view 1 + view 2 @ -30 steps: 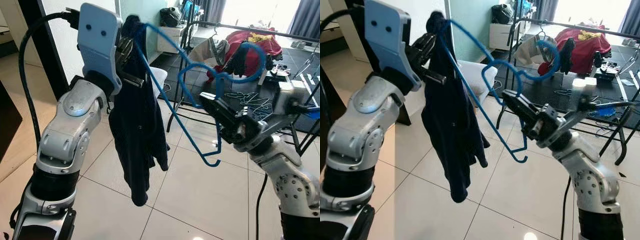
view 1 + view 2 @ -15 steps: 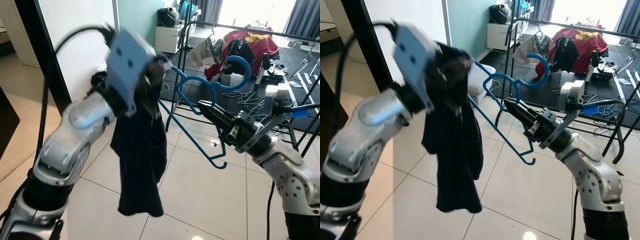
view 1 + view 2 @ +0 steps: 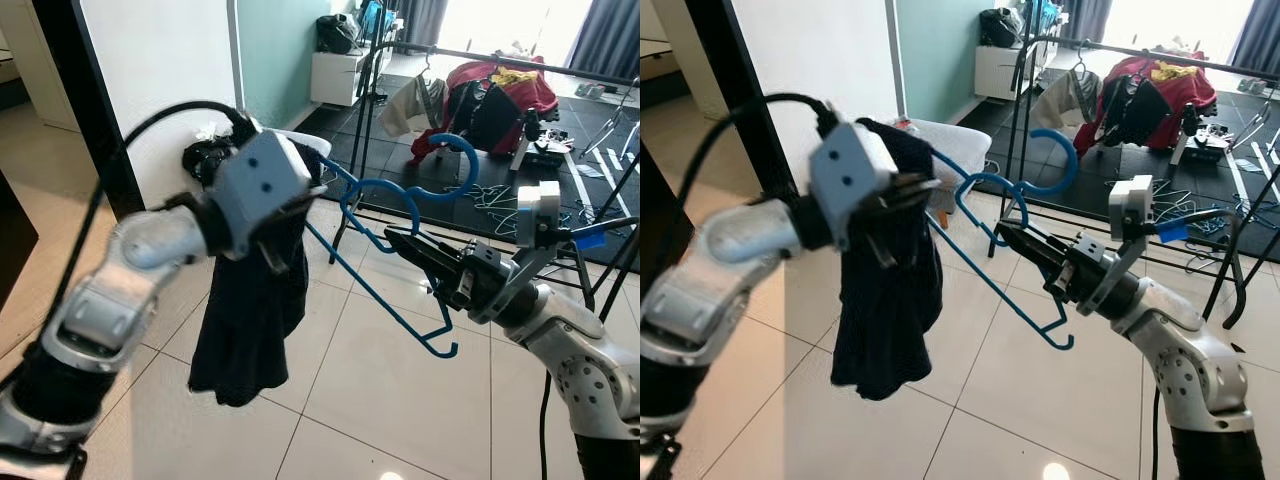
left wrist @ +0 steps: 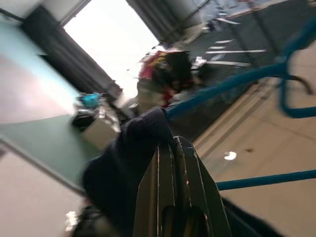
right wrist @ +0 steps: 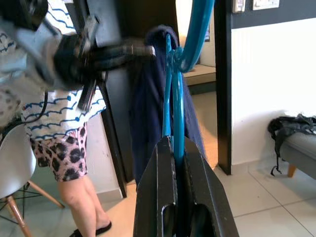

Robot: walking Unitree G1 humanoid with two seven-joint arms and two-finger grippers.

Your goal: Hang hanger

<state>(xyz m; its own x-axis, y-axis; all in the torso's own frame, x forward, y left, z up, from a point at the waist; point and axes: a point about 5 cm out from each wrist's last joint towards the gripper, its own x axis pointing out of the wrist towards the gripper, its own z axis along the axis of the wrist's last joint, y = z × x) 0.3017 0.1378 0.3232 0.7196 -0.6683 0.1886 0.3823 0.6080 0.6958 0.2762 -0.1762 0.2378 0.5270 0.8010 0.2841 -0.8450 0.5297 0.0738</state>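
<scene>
Blue plastic hanger (image 3: 385,250), thin-framed with a big curled hook, is held in mid-air between the two arms, above the pale tiled floor (image 3: 370,400) and well short of the black clothes rail (image 3: 520,55) at the far end of the room. One hanger is being held, with one dark navy garment (image 3: 250,320) draped over its left shoulder.

The right tool (image 3: 425,252) is gripping the hanger's frame near its neck, just below the hook, with the two black fingers pressed narrowly together on the blue bar (the right wrist view is showing the bar running straight out from between them). That grip is leaving the hook free and pointing up and forward, which looks like the sensible way to present it to a rail.

The left tool (image 3: 902,195) is pinching the bunched top of the garment at the hanger's left shoulder, fingers closed into the cloth, probably so the fabric is not sliding off while it is being worked onto the frame.

Several garments are already hanging on the rail, red and dark ones among them, and a person in a striped top (image 5: 47,118) is standing nearby in the right wrist view. My judgement: the garment is still being worked onto the hanger and the hooking is not yet done.
</scene>
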